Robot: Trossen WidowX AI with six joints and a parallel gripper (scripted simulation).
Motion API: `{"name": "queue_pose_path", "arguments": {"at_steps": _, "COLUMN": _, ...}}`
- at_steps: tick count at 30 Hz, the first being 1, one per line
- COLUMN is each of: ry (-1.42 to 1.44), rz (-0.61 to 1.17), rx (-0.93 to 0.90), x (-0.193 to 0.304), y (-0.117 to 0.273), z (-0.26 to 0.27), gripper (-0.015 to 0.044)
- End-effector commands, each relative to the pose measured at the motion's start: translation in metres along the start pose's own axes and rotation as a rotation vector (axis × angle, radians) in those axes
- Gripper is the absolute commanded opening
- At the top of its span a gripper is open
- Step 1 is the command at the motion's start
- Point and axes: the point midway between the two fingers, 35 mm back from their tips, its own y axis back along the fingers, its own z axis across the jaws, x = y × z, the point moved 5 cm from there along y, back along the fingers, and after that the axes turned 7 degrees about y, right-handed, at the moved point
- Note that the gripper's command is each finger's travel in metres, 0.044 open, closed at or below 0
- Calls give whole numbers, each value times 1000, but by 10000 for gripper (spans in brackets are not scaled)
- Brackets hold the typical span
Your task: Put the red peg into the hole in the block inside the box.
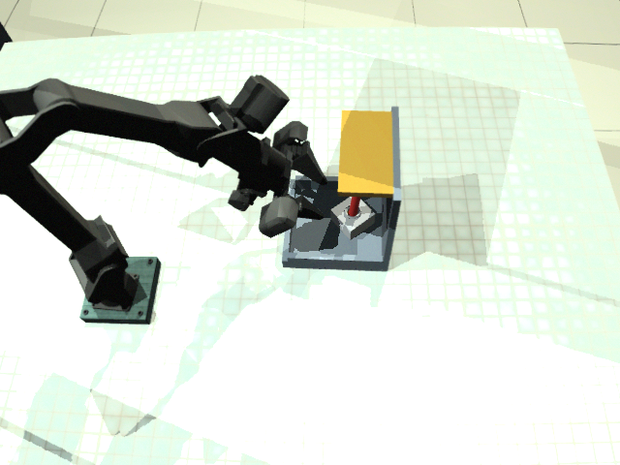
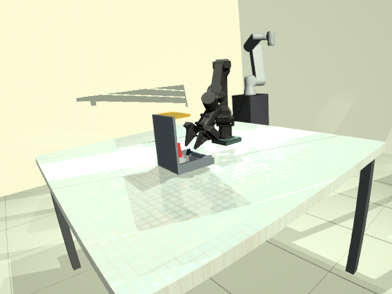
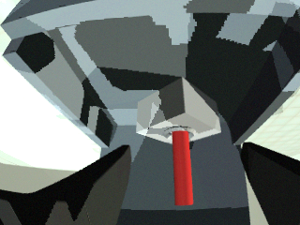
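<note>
The red peg [image 1: 355,205] [image 2: 179,150] [image 3: 183,169] stands upright with its lower end in the hole of the pale block [image 1: 351,228] [image 3: 202,124]. How deep it sits is hard to tell. The orange roof [image 1: 367,150] [image 2: 173,114] is above and hides part of the peg in the top view. My gripper [image 1: 324,199] [image 2: 190,146] [image 3: 187,152] is open and empty. Its fingertips are apart from the peg and block, on the open front side, out from under the roof's front edge and above the front part of the box [image 1: 335,263] [image 2: 166,142].
The box has a tall grey back wall [image 1: 395,150] [image 2: 160,136] and low rims along its floor. The arm's green base plate [image 1: 142,294] [image 2: 228,140] is on the table in front of the box. Another light grey arm [image 2: 258,63] stands in the background.
</note>
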Motion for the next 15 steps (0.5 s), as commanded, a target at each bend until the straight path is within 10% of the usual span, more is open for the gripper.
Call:
{"name": "queue_pose_path", "arguments": {"at_steps": 1, "ry": -5, "rz": 3, "rx": 0, "x": 1, "y": 17, "z": -3, "gripper": 404}}
{"name": "queue_pose_path", "arguments": {"at_steps": 15, "ry": -5, "rz": -1, "rx": 1, "x": 0, "y": 80, "z": -2, "gripper": 440}}
